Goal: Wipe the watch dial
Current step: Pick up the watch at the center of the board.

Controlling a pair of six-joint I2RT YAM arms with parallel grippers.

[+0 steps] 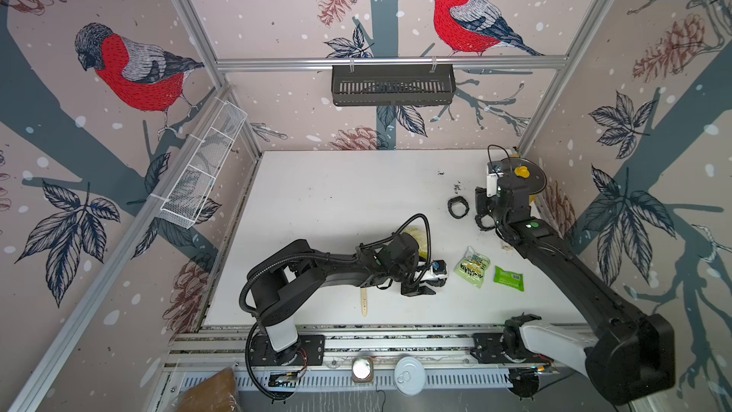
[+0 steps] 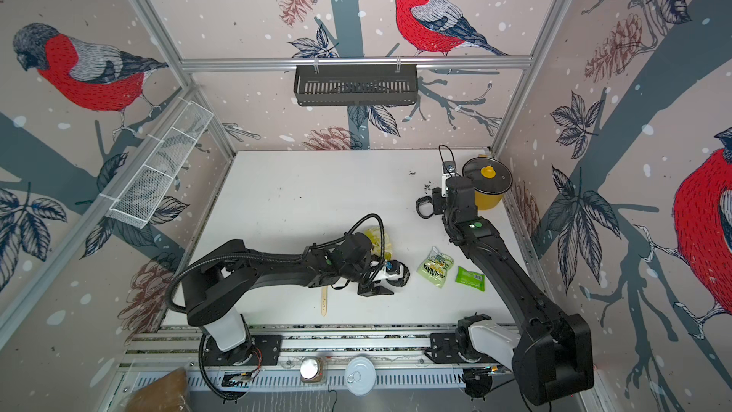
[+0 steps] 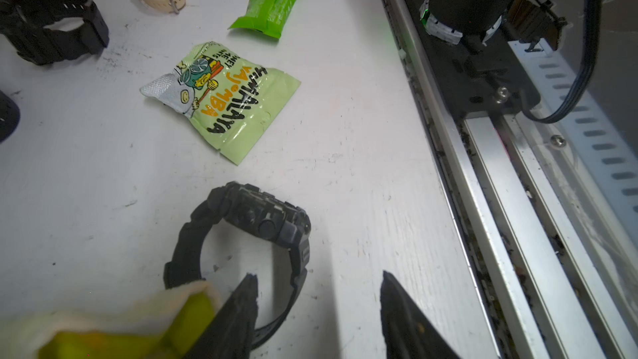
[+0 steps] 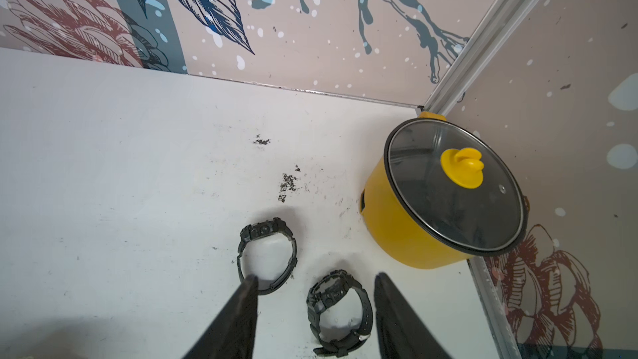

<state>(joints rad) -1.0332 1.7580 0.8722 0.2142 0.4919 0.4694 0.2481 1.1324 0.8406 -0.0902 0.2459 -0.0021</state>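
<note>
The left end effector (image 3: 319,274) hangs low over the white table (image 3: 86,167). Its two dark fingers stand apart, with nothing squeezed between them. Right in front of it lies a chunky black plastic watch (image 3: 262,217). The watch rests on its side, so its strap makes a ring on the table. The thick part with the dial is at the far end of the ring, away from the fingers, and the dial seems to face a pale green snack packet (image 3: 224,98). The near end of the strap is hidden behind one finger. So the long way of the watch runs straight out from the end effector. A soft yellow-green cloth (image 3: 121,326) sits just beside the outer side of that same finger; I cannot tell if it is caught on it. The right end effector (image 4: 316,278) is well apart, by the back corner, near a yellow metal pot with a glass lid (image 4: 397,233). Its fingers are apart too. A second black watch (image 4: 326,297) lies on the table below the gap, and a third black watch (image 4: 267,233) lies just beside it. I think the left arm is the one for the wipe, since the cloth is with it. It needs the cloth first, then a rub across the dial at the far end.
</note>
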